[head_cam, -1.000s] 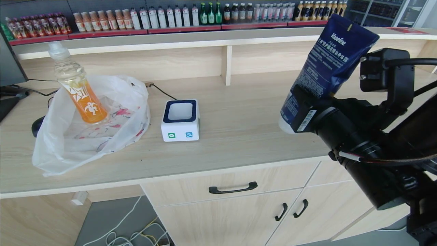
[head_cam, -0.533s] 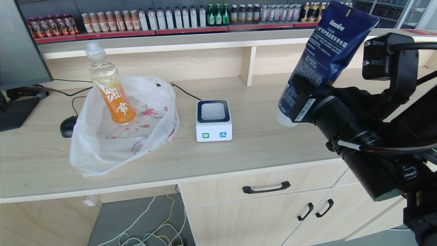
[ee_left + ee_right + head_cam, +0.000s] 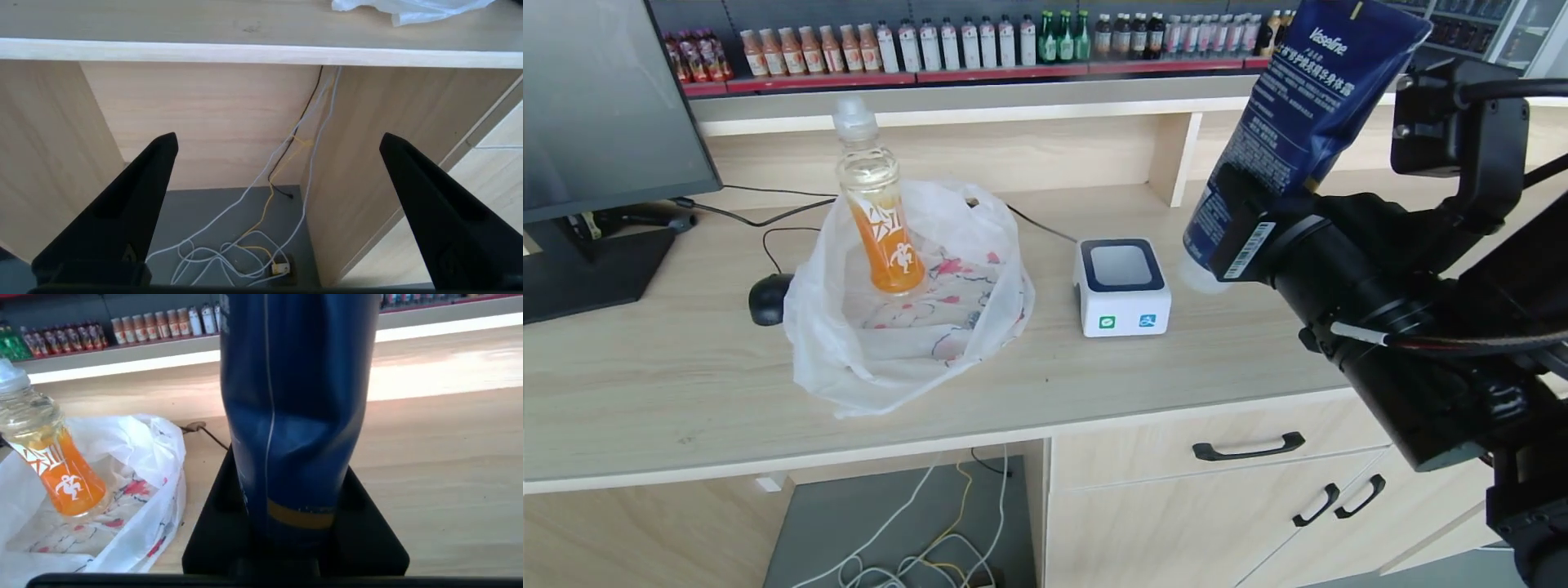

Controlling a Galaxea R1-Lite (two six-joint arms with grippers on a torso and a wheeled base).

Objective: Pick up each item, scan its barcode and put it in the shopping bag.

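The right tool (image 3: 1245, 245) pinches the blue tube (image 3: 1307, 90) near its cap end, holding it tilted in the air just right of the scanner (image 3: 1121, 286) on the table (image 3: 645, 367). The tube looks light, soft and slick (its wall creases in the squeeze), so the firmer cap shoulder seems the safest hold. The left tool (image 3: 274, 216) hangs spread at the front table edge.

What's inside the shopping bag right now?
One orange drink bottle stands roughly upright inside the shopping bag, neck and cap above the rim. Bare printed plastic lies around its base. The bag's near wall and folds cover part of the floor, so anything small there is hidden.
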